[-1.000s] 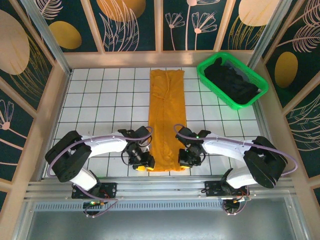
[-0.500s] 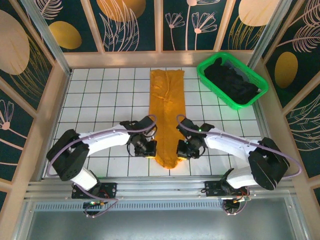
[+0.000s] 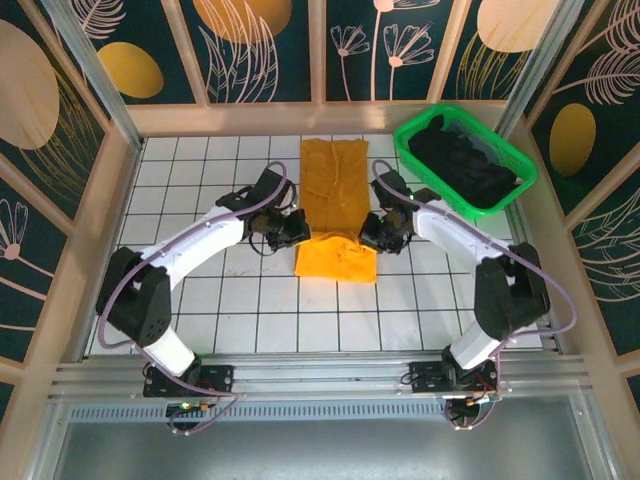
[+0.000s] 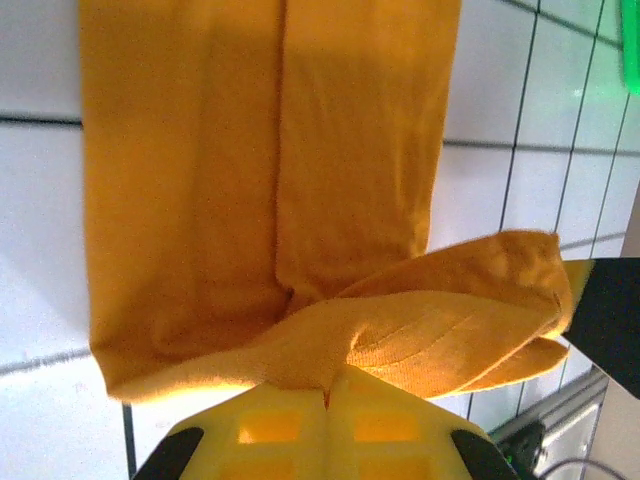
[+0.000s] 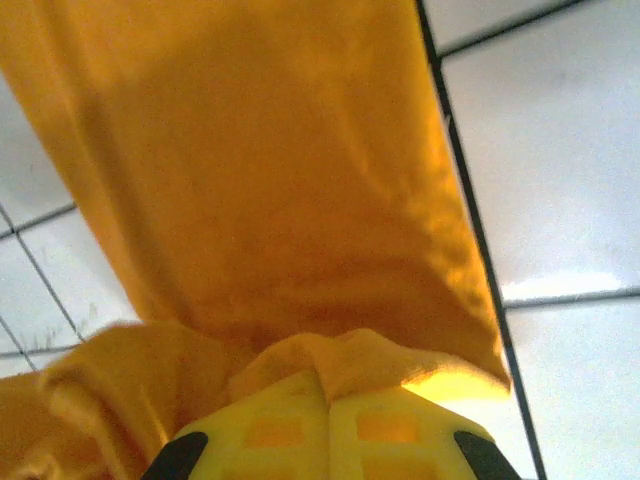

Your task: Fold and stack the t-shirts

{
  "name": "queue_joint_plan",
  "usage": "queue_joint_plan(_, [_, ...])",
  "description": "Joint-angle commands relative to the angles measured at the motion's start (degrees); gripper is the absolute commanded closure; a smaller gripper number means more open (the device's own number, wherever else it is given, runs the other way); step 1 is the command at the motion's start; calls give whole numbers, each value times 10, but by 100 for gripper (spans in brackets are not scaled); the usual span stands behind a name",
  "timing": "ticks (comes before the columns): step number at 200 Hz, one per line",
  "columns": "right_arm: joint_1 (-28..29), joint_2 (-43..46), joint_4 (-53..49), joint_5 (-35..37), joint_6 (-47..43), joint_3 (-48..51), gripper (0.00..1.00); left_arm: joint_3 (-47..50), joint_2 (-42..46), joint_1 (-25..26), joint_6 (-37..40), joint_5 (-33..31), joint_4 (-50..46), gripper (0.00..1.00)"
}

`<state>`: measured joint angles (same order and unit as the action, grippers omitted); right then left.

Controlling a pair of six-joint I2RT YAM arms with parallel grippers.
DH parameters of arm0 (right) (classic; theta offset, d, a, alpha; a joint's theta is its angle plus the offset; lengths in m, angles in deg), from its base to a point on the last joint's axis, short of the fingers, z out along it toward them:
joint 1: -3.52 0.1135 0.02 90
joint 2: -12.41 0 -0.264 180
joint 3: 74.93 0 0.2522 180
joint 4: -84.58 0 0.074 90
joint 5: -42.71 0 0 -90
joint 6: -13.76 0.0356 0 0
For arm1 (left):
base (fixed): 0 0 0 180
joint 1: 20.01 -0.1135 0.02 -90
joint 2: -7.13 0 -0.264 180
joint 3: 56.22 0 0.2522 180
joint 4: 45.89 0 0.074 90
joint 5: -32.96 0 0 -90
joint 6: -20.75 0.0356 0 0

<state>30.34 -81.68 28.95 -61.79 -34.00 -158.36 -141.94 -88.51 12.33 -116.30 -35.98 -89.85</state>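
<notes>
Seen from above, a white gridded table [image 3: 190,170] holds one orange-yellow t-shirt [image 3: 335,185], laid as a long narrow strip at the centre back. Two robot arms reach in, one from each side. The left gripper [image 3: 291,229] is closed tight, pinching the shirt's left edge. The right gripper [image 3: 376,233] is clamped the same way on the right edge. A brighter fold of the cloth lies on the near side of the two grippers. At far right, one green mesh basket [image 3: 500,202] contains black t-shirts [image 3: 460,165] in a heap; how many cannot be told.
</notes>
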Motion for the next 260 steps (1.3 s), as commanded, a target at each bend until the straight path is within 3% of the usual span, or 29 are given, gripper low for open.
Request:
queue_joint_plan(1, [-22, -61, 11, 16, -31, -61, 100, -34, -57, -28, -9, -8, 35, 100])
queue_joint_plan(92, [-66, -237, 23, 9, -57, -224, 100, -156, -208, -67, -1, -4, 61, 100])
queue_joint_plan(210, [-94, -321, 17, -9, -62, -326, 100, -227, -278, -88, -11, -41, 59, 100])
queue_joint_plan(223, [-95, -318, 17, -6, -63, -324, 76, -233, -281, -88, -8, -45, 50, 75])
queue_joint_plan(230, [-95, -310, 22, -4, -66, -319, 65, -232, -274, -89, -8, -55, 45, 68])
queue_joint_plan(242, [-96, -288, 35, 1, -72, -307, 54, -215, -251, -89, -10, -74, 47, 57])
queue_joint_plan(260, [-97, -250, 37, 19, -82, -289, 46, -156, -192, -88, -27, -92, 68, 44])
